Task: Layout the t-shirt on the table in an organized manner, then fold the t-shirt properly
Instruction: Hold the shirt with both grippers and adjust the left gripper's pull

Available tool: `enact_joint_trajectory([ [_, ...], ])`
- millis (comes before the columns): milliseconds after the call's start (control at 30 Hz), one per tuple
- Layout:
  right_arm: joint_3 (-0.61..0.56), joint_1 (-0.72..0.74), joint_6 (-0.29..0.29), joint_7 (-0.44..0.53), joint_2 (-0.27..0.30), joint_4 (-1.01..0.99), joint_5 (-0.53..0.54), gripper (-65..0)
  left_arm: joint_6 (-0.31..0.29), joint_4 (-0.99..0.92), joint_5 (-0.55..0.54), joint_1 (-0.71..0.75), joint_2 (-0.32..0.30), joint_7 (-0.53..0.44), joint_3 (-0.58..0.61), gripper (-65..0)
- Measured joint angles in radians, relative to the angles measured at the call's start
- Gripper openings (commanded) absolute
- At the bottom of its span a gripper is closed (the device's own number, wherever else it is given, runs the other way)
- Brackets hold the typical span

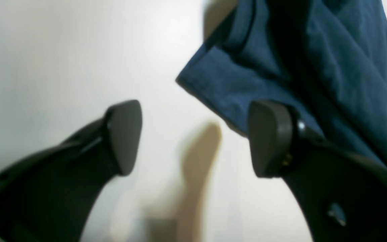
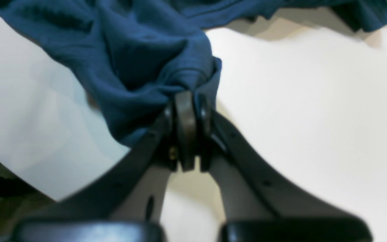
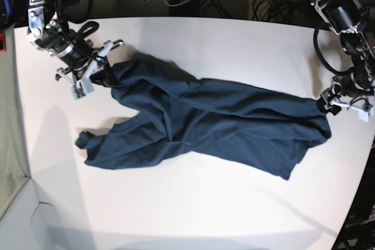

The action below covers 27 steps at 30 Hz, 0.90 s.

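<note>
A: Where's your shirt (image 3: 205,121)?
B: Stretched rumpled across the table (image 3: 193,203). Your right gripper (image 2: 187,97) pinches a bunched edge; left gripper (image 1: 193,137) gapes, nothing held, beside the cloth.

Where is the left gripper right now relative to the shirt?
In the base view the left gripper sits at the table's right edge, jaws open, beside the t-shirt's right end, holding nothing.

Both wrist views are pretty soft and smeary, the left hand (image 1: 193,137) blurred up close, with a tan shadow under it on the bright, washed-out bench (image 1: 62,50).
</note>
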Motion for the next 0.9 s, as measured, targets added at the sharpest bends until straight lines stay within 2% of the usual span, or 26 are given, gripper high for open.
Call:
enact_joint_trajectory([
  [100,0.001,0.0,0.0,0.0,0.0,0.0,0.0,-65.0,0.0,0.0,0.0,0.0,0.0,0.0,0.0,-23.0],
  [167,0.002,0.0,0.0,0.0,0.0,0.0,0.0,-65.0,0.0,-0.003,0.006,-0.003,-0.001,-0.038,0.012,-26.5],
  [267,0.002,0.0,0.0,0.002,0.002,0.0,0.0,-65.0,0.0,-0.003,0.083,-0.008,-0.018,-0.113,0.127,-32.1],
  [333,0.002,0.0,0.0,0.003,0.002,0.0,0.0,-65.0,-0.001,-0.003,0.116,-0.013,-0.01,-0.154,0.179,-32.3],
  [433,0.003,0.0,0.0,0.003,0.002,0.0,0.0,-65.0,-0.002,-0.003,0.134,-0.013,0.001,-0.166,0.208,-32.3],
  [767,0.003,-0.013,0.0,0.003,0.002,0.0,0.0,-65.0,0.0,-0.105,0.136,-0.056,-0.02,-0.198,0.201,-32.3],
  [900,0.003,-0.014,0.0,0.003,0.002,0.0,0.0,-65.0,0.0,-0.139,0.127,-0.064,-0.023,-0.257,0.202,-32.3],
])
